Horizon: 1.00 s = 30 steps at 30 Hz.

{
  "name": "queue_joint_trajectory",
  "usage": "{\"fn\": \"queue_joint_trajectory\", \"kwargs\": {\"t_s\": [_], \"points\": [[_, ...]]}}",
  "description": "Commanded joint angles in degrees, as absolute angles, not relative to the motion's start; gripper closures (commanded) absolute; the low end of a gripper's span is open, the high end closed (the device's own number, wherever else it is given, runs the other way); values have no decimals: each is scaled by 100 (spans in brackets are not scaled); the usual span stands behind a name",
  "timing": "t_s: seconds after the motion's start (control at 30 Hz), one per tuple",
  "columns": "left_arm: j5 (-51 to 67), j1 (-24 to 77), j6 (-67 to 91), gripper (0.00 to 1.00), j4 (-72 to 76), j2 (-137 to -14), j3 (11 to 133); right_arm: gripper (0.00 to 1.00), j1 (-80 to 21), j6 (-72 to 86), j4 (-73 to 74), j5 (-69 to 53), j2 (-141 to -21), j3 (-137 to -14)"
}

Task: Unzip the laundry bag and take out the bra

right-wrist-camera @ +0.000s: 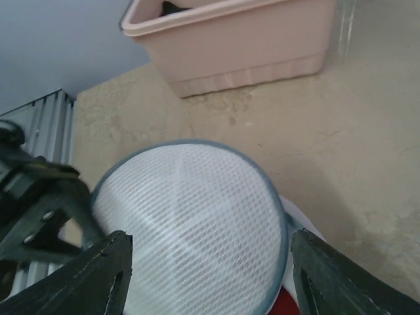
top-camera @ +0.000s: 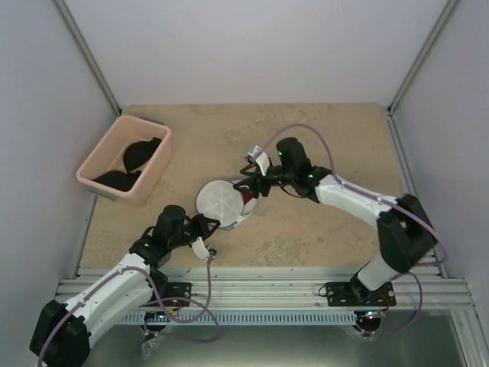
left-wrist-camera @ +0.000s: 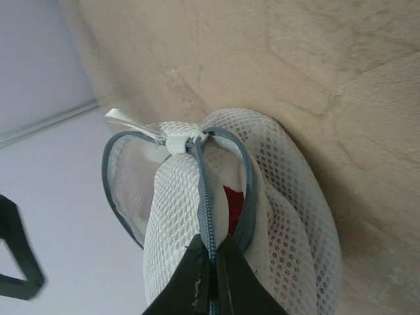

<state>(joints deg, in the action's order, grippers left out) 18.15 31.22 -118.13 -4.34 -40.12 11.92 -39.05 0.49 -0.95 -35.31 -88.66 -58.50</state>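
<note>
Your left claw pinches the laundry bag rim; slip the open right claw under the lid, onto the bra.

bra mostly hidden — inside laundry bag

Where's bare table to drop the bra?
Bare table behind the laundry bag, between pink bin and right arm; also front right, below that arm. Crowded at the bag: left gripper clamps its zipper, right gripper straddles it.
</note>
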Motion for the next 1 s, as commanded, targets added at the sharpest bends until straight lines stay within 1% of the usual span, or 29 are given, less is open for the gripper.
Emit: {"fn": "queue_joint_trajectory", "kwargs": {"t_s": [0.0, 0.1, 0.13, 0.33, 0.4, 0.43, 0.47, 0.53, 0.6, 0.67, 0.73, 0.83, 0.97], "points": [[2010, 3137, -11976, 100, -858, -3898, 1080, 33, -3913, 442, 602, -3770, -9884, -6552], [2009, 3138, -11918, 100, -983, -3774, 1065, 33, -3911, 751, 634, -3899, -10284, -6712], [2024, 3138, -11907, 100, -1002, -3745, 1045, 30, -3911, 772, 664, -3882, -10363, -6746], [2090, 3138, -11839, 100, -1055, -3653, 980, 27, -3911, 939, 815, -3896, -10824, -6948], [2103, 3138, -11811, 100, -1056, -3632, 981, 17, -3911, 910, 866, -4046, -10986, -7037], [2109, 3137, -11790, 100, -1059, -3626, 985, 14, -3923, 919, 820, -4106, -11046, -7046], [2119, 3138, -11775, 100, -1052, -3627, 989, 14, -3939, 904, 727, -4171, -11070, -7040], [2126, 3135, -11762, 100, -1043, -3625, 987, 17, -3976, 831, 560, -4382, -11111, -7043], [2117, 3137, -11730, 100, -1021, -3648, 972, 31, -4006, 762, 452, -4668, -11162, -7101], [2095, 3137, -11691, 100, -1011, -3642, 966, 42, -4045, 674, 386, -4990, -11164, -7144], [2068, 3138, -11645, 100, -998, -3640, 955, 46, -4084, 511, 363, -5208, -11102, -7133], [2012, 3135, -11521, 100, -986, -3619, 939, 49, -4131, 170, 358, -5481, -10899, -7018], [1944, 3135, -11397, 100, -957, -3603, 940, 55, -4131, -291, 496, -5605, -10560, -6811]]}}
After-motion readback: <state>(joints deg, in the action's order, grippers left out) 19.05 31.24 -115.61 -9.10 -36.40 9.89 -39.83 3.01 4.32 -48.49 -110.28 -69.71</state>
